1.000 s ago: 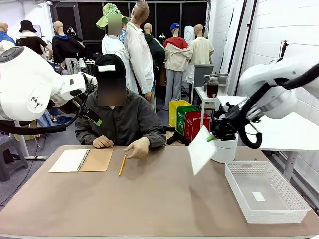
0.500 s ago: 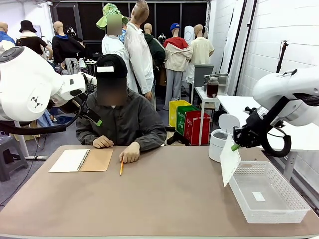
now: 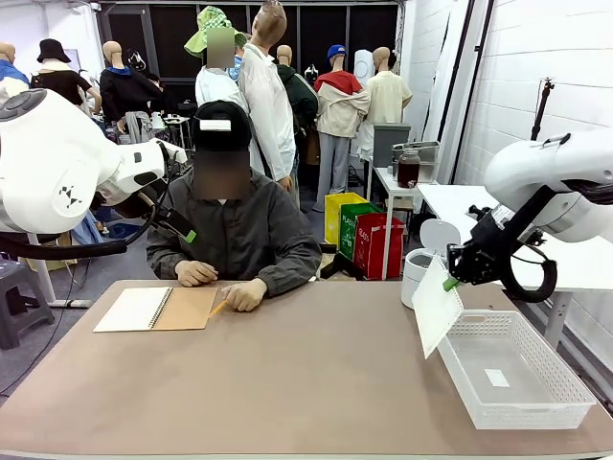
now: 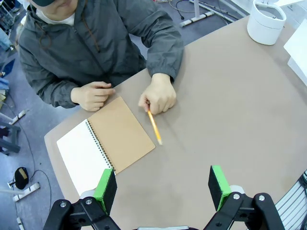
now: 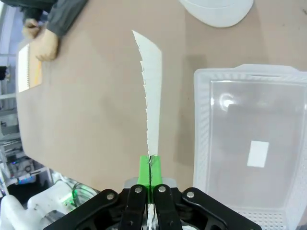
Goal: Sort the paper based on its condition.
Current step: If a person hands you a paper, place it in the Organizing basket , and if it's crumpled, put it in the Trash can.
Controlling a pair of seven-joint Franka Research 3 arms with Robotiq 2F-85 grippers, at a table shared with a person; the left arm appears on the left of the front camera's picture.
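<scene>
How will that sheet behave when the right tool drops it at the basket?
The sheet, pinched at one edge by the right tool, hangs nearly flat: probably light, mildly stiff. Likely flutters off-target. Its ragged edge might snag the basket mesh.

We see a thin white paper sheet [image 3: 435,307] with a ragged torn edge, a glossy white plastic mesh basket [image 3: 565,402], a matt brown smooth desk [image 3: 287,383], and a brown cardboard-backed spiral notepad [image 3: 158,309].
</scene>
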